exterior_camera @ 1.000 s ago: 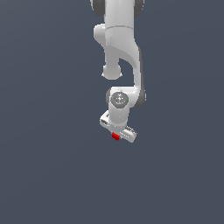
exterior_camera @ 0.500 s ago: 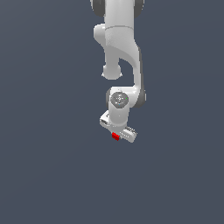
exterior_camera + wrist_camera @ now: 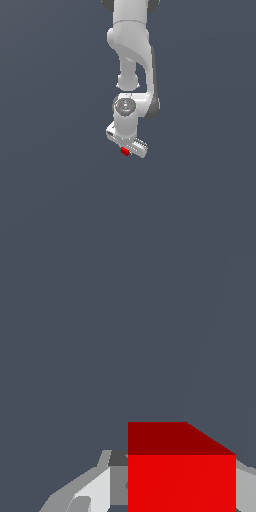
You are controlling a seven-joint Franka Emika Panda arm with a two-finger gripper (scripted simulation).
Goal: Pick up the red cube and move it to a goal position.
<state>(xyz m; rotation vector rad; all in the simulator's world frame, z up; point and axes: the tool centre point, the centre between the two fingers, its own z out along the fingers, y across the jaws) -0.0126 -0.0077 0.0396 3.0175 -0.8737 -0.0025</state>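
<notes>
Plain dark grey-blue backdrop (image 3: 55, 200) fills both views, flat and featureless all around. Against it, the white Panda arm (image 3: 131, 45) drops in from the top edge of the exterior view, its thick links folding down through a rounded wrist joint (image 3: 125, 106) with a grey cap facing the camera. Below that joint sits the white gripper (image 3: 125, 150), its broad body tilted, slanting down toward the exterior view's right. And there, tucked right at its underside, the red cube (image 3: 125, 151), a tiny bright speck against all that white, much smaller than the hand carrying it.

Over to the wrist view: the red cube (image 3: 181, 476) looms large, darker face above, bright face below, plain and unmarked. A pale grey finger (image 3: 95, 488) presses up against one side of it, and a sliver of the other finger (image 3: 246, 486) shows at the opposite side. So the jaws are closed to the cube's width, pinching it between them. No container anywhere in either view.
</notes>
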